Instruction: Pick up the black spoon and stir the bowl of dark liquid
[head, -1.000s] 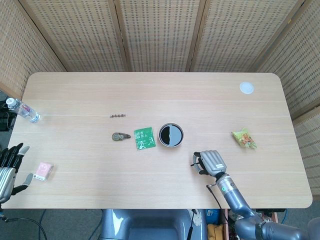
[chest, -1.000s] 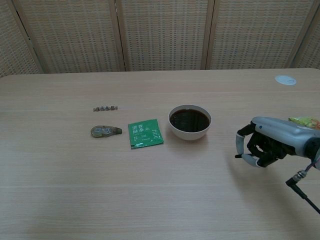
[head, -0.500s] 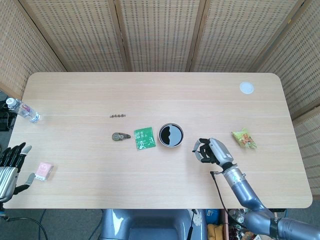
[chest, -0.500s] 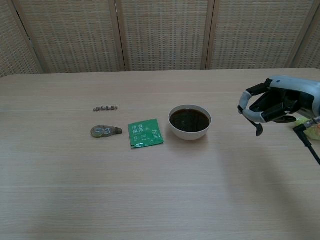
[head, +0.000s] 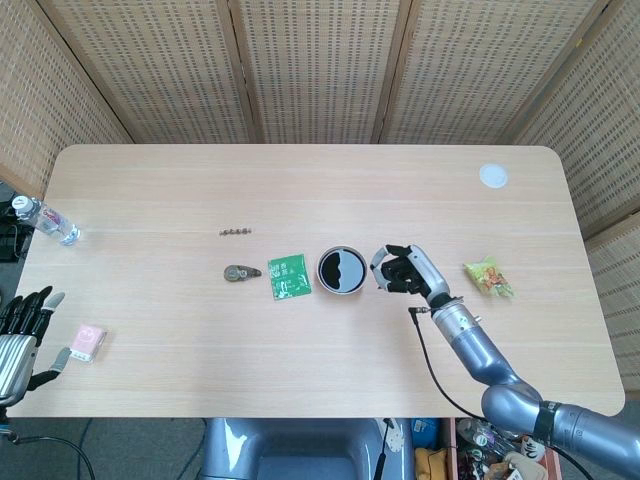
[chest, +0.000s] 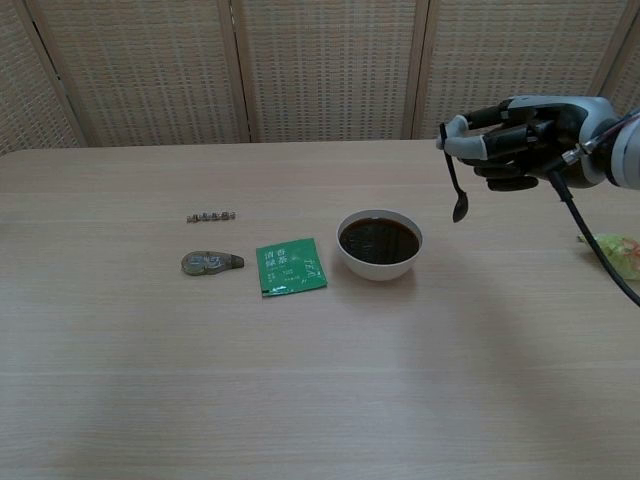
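**Silver shells, black fingers, one trailing cable**

Right hand (chest: 520, 128) shows a pale grey shell over black fingers (chest: 497, 137). A thin black cable (chest: 590, 235) trails off its wrist, and the blue-grey arm (head: 478, 352) follows. Beyond the table (head: 150, 190) edge, the left hand (head: 20, 335) matches: silver body, black fingers.

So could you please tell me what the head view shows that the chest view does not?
Only the head view shows the left hand, open at the table's edge, plus the water bottle and pink item. Only the chest view clearly shows the black spoon hanging from the right hand. Both show the bowl, green packet and snack bag.
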